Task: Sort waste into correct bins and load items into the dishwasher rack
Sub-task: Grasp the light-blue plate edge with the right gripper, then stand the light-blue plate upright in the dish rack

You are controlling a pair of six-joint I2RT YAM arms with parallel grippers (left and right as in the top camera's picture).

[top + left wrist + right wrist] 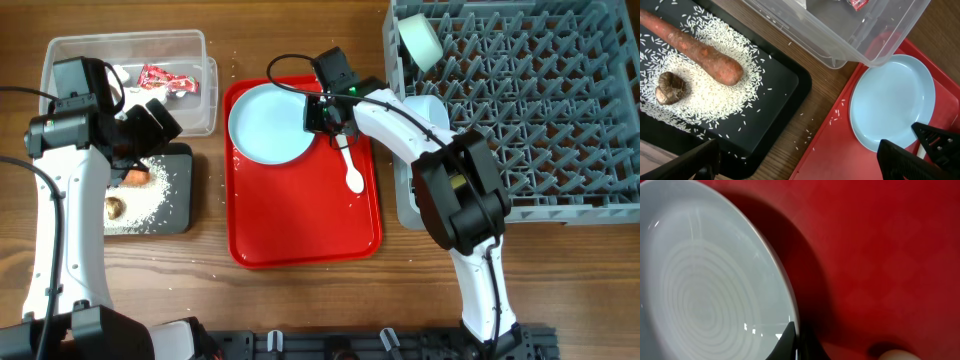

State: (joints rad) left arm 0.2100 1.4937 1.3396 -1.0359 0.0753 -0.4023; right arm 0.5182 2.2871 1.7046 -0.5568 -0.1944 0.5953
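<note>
The light blue plate lies on the red tray. My right gripper is shut on its right rim; in the right wrist view one finger lies over the plate. The white spoon lies on the red tray beside it. My left gripper is open and empty above the black tray, its jaws wide apart. The black tray holds rice grains, the carrot stick and the brown lump. The clear tub holds the wrapper and napkin.
The grey dishwasher rack fills the right side. A pale bowl stands on edge in its far left corner, and another pale bowl sits partly hidden under my right arm. Loose rice grains lie on the wood between the trays. The yellow cup is partly visible in the rack, under my right arm.
</note>
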